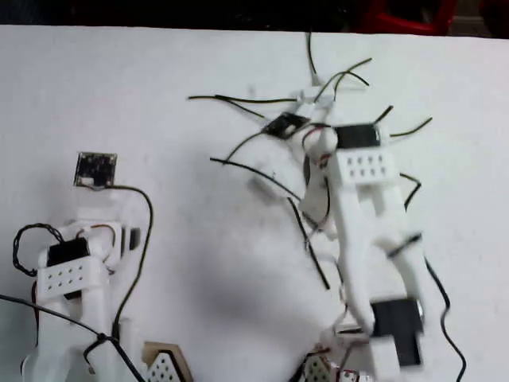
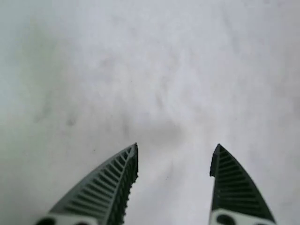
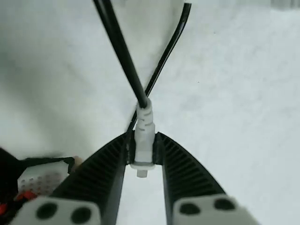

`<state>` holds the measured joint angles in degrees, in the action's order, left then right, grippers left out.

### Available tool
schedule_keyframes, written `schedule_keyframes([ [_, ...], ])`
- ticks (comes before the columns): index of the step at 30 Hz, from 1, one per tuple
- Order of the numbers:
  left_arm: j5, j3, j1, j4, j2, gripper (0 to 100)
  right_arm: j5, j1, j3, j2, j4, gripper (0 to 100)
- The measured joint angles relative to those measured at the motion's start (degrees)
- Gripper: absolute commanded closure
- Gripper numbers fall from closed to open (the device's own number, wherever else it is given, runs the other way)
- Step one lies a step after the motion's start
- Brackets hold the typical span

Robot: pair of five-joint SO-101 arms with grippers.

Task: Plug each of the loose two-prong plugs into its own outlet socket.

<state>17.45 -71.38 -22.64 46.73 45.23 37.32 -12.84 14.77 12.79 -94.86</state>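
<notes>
Right wrist view is showing the right gripper [image 3: 143, 137] clamped on a white plug [image 3: 144, 124], with its two dark ribbed fingers [image 3: 103, 173] pressing the plug's body from both sides. A short stub at the plug's end is poking out between the fingers toward the camera. The plug's black cable [image 3: 123, 51] is running away over the white table [image 3: 234, 93] and crossing a second black cable [image 3: 165, 58]. Beside one finger a small white piece [image 3: 42, 177] with a grid of holes is sitting next to red wires [image 3: 16, 197]. Whether it is an outlet socket, or whether anything is seated in it, I cannot tell.

Left wrist view is showing the left gripper [image 2: 176, 147] with its fingers spread wide apart, bare table surface showing between them.

High view is showing the right arm [image 1: 358, 231] stretching toward the far half of the table. Loose black cables [image 1: 246, 167] are lying scattered and crossing around its front end. The left arm [image 1: 71, 274] is sitting by the near left corner, with its wrist camera, a small dark square board [image 1: 95, 169], mounted on its front end. Between the two arms a broad stretch of table is lying open. The table's far edge [image 1: 159, 29] is running a little beyond the farthest cables.
</notes>
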Motion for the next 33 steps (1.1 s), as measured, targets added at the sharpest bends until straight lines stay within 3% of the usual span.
schedule_keyframes([
  [6,-6.86,2.99,0.09,-0.44,0.0,75,-9.23,-10.11,10.81,18.37,6.95,98.1],
  [12,-12.92,7.03,3.96,-0.44,0.0,75,-19.16,-15.3,19.69,26.55,18.02,98.1],
  [22,-21.19,14.33,15.21,0.79,0.0,75,-25.14,-18.46,27.78,27.69,33.41,98.1],
  [33,-23.21,16.09,30.86,0.79,0.0,75,-28.48,-23.21,29.1,27.69,35.87,98.1],
])
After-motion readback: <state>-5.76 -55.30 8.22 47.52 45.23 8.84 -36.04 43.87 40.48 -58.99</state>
